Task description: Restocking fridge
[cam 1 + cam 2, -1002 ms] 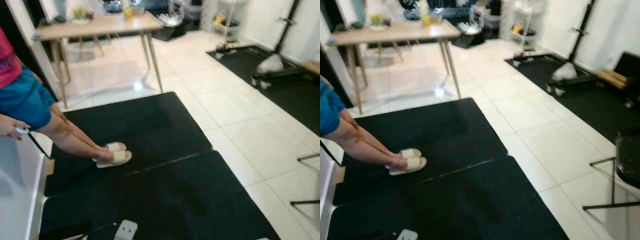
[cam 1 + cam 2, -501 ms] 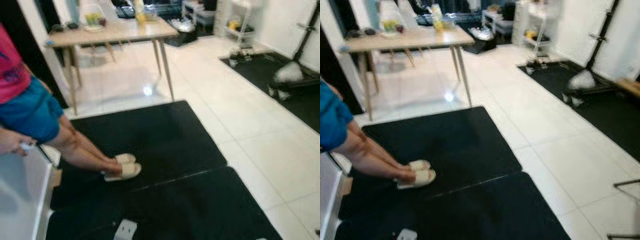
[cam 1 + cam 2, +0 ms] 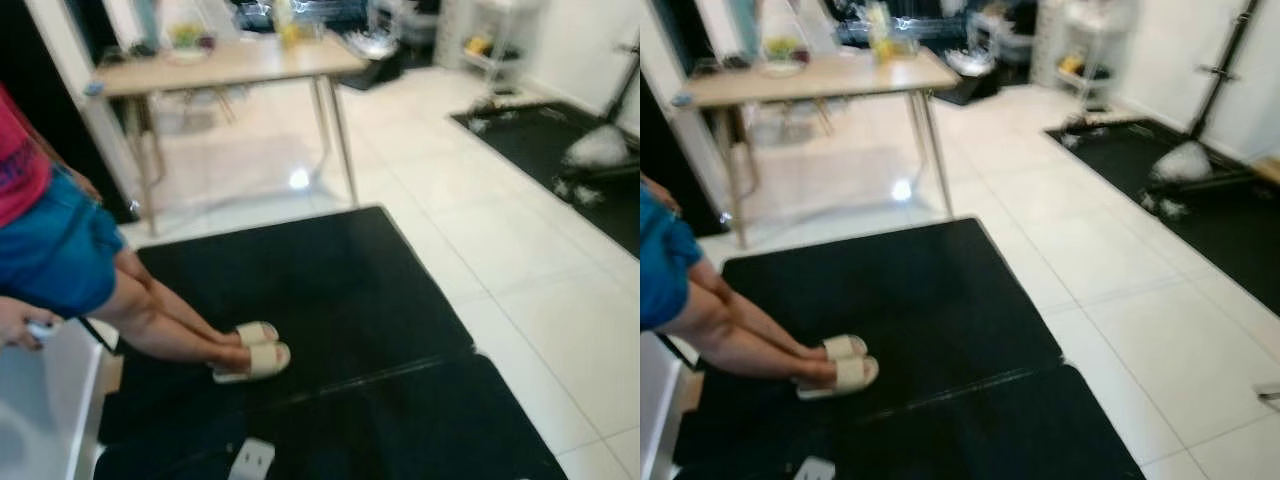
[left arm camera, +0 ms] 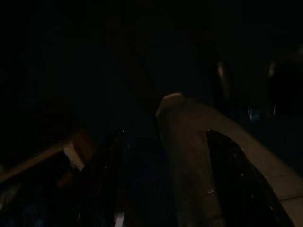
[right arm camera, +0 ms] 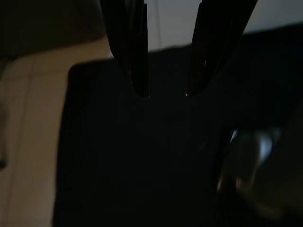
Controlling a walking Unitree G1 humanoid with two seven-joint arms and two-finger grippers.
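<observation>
Walking phase, blurred. Right claw (image 5: 165,92) hanging over black mat (image 3: 300,290), fingers parted, empty. Left claw too dark to tell. No fridge or stock item identifiable; white edge (image 3: 40,400) lower left unclear. Best: steer clear of person (image 3: 60,240), slippers (image 3: 252,352); table (image 3: 230,62) well apart.

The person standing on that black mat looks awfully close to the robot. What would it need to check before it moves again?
1. Path ahead: not ok. The person stands on the black mat at the robot's left, slippers on it.
2. Person's hand: not ok, resting at the white surface beside the robot.
3. Right gripper: ok, open and empty above the mat.
4. Left gripper: cannot tell, its wrist view is too dark.
5. Fridge location: cannot tell.
6. Wooden table: ok, well ahead, beyond the mat.
</observation>
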